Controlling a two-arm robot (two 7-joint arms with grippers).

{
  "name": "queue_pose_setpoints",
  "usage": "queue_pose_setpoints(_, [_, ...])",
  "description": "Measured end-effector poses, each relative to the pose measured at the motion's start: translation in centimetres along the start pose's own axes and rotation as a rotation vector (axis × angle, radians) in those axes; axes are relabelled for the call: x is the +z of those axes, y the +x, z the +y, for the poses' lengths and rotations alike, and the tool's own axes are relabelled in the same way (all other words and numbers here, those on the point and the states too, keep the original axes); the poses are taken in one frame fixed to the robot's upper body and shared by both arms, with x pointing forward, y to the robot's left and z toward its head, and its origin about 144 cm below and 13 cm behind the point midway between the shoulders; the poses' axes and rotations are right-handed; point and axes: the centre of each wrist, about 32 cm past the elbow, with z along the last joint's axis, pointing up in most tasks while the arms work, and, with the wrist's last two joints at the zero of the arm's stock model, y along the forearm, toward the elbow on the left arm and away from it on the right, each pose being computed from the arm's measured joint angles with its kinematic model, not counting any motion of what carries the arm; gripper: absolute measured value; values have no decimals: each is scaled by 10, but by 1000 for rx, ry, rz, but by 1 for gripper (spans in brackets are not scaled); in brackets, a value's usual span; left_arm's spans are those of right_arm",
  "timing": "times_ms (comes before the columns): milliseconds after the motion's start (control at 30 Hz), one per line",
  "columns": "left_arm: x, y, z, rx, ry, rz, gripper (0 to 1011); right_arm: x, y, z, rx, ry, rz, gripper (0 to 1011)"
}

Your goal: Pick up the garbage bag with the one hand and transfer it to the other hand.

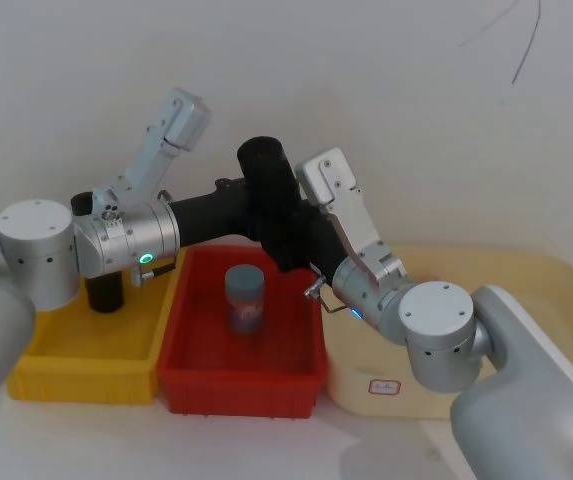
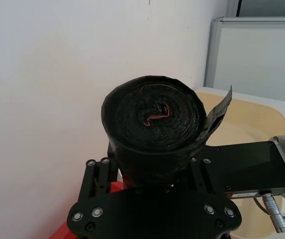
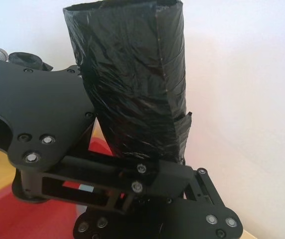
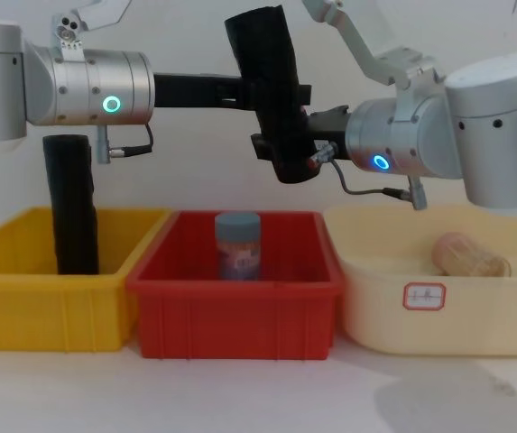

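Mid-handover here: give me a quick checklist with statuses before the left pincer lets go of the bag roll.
1. Left pincer opening around upper half of the garbage bag: ok.
2. Right pincer at the roll's lower part: ok.
3. Right pincer fully shut on roll: cannot tell.
4. Roll upright: not ok, tilted.
5. Roll held above the red bin, clear of the jar: ok.
6. Loose bag flap snagging anything: cannot tell.

The garbage bag (image 3: 132, 84) is showing crinkly, faintly glossy black plastic (rolled in layers at its end). Both wrists are gleaming as brushed silver metal. The red bin (image 4: 235, 298) is looking like smooth, slightly shiny plastic.
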Motion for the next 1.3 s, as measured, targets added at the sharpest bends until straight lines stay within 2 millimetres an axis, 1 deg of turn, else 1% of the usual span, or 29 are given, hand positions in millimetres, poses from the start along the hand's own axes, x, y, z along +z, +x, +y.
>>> queue_pose_setpoints(33, [0, 0, 0, 0, 0, 0, 685, 0, 0, 0, 0, 0, 0, 507])
queue_pose_setpoints(233, [0, 0, 0, 0, 0, 0, 837, 0, 1, -1, -23, -3, 3, 507])
queue_pose_setpoints(300, [0, 0, 0, 0, 0, 0, 905, 0, 1, -1, -35, -5, 4, 507])
queue_pose_setpoints(333, [0, 0, 0, 0, 0, 0, 917, 1, 2, -1, -48, -7, 5, 507])
queue_pose_setpoints(367, [0, 0, 0, 0, 0, 0, 962, 1, 3, -2, -54, -8, 6, 507])
queue_pose_setpoints(433, [0, 0, 0, 0, 0, 0, 1001, 1, 4, -2, -77, -14, 7, 506])
queue_pose_setpoints(733, [0, 0, 0, 0, -1, 0, 1001, 3, 13, -6, -175, -41, 6, 507])
queue_pose_setpoints(1033, [0, 0, 0, 0, -1, 0, 1001, 3, 27, -14, -294, -96, 6, 506])
queue_pose_setpoints(1133, [0, 0, 0, 0, -1, 0, 1001, 2, 32, -19, -334, -122, 8, 506])
queue_pose_setpoints(1267, [0, 0, 0, 0, -1, 0, 1001, 1, 37, -32, -382, -158, 17, 506])
queue_pose_setpoints(1300, [0, 0, 0, 0, -2, 0, 1001, 1, 38, -38, -395, -171, 22, 506])
